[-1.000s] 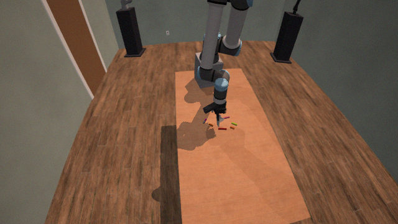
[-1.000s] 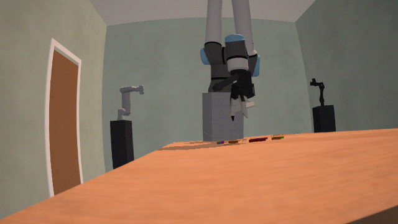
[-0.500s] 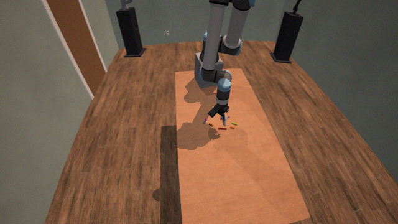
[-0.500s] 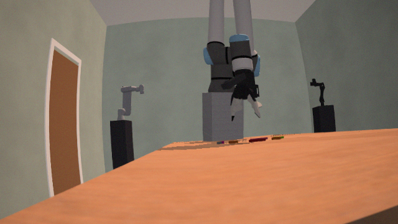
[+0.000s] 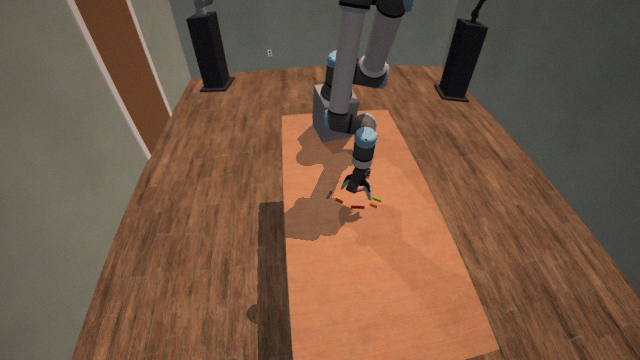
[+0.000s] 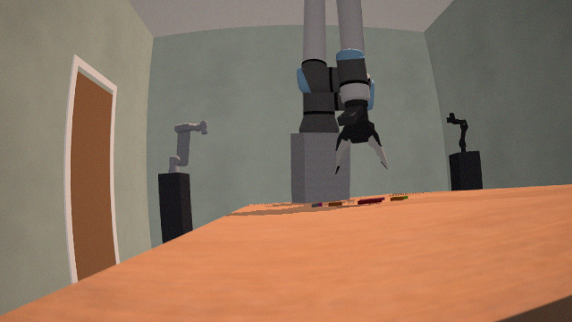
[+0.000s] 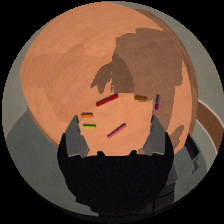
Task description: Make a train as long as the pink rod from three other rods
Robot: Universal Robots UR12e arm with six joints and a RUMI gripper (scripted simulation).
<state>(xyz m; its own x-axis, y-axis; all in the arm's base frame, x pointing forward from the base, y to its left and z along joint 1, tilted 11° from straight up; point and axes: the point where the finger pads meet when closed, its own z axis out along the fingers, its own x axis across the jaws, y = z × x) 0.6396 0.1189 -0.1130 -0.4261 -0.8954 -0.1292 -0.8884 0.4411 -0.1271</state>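
Several small rods lie close together on the orange table top. In the wrist view, the pink rod (image 7: 116, 131) lies slanted between my fingers, far below them. A red rod (image 7: 107, 99) lies beyond it. One orange rod (image 7: 141, 98) is to the right and another orange rod (image 7: 87, 114) to the left, with a lime rod (image 7: 89, 126) beside that one. A short magenta rod (image 7: 156, 106) lies end on to a grey rod (image 7: 157, 98). My gripper (image 5: 356, 189) (image 6: 361, 167) is open and empty, well above the table. In the top view it hides the pink rod.
The arm's grey pedestal (image 5: 330, 117) stands at the table's far end. Two black stands (image 5: 210, 50) (image 5: 460, 57) are on the wooden floor behind. The top view also shows the red rod (image 5: 357, 206) and the lime rod (image 5: 376, 199).
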